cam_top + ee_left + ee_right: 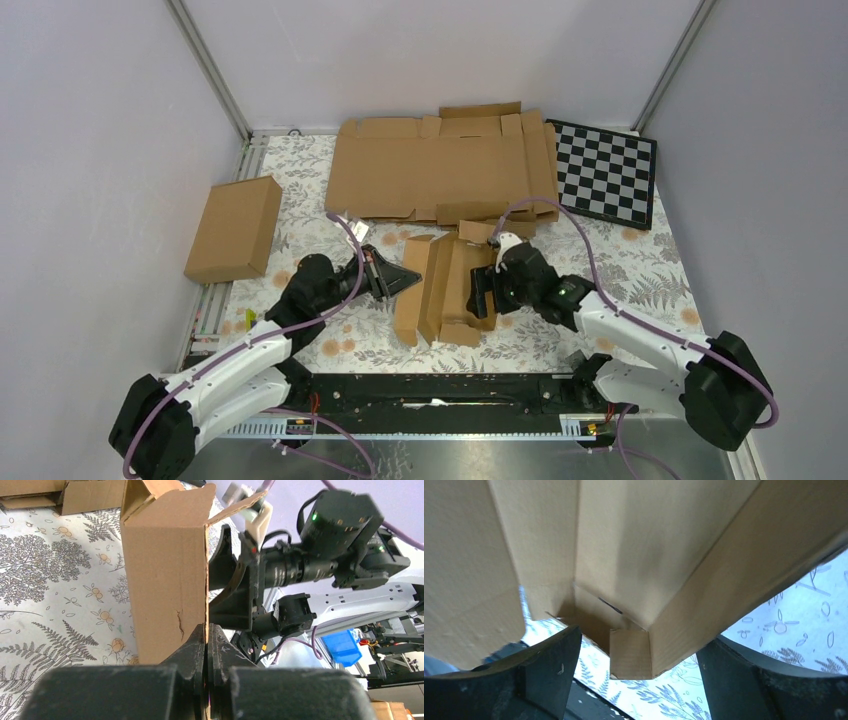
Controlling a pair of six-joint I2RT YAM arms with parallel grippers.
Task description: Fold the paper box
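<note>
The paper box (pixel 446 284) lies half-formed in the middle of the flowered table, its walls and flaps partly raised. My left gripper (pixel 410 280) is shut on the thin edge of its left wall; in the left wrist view the jaws (pixel 206 636) pinch that cardboard edge, and the box wall (pixel 165 575) stands upright ahead. My right gripper (pixel 484 292) is at the box's right side, open. In the right wrist view the wide-apart fingers (pixel 549 672) flank a bottom corner of the box (pixel 644 555) without touching it.
A larger closed carton (pixel 234 228) sits at the left. Wide flat cardboard sheets (pixel 440 165) lie at the back, with a checkerboard (pixel 605 172) at the back right. Grey walls enclose the table on three sides.
</note>
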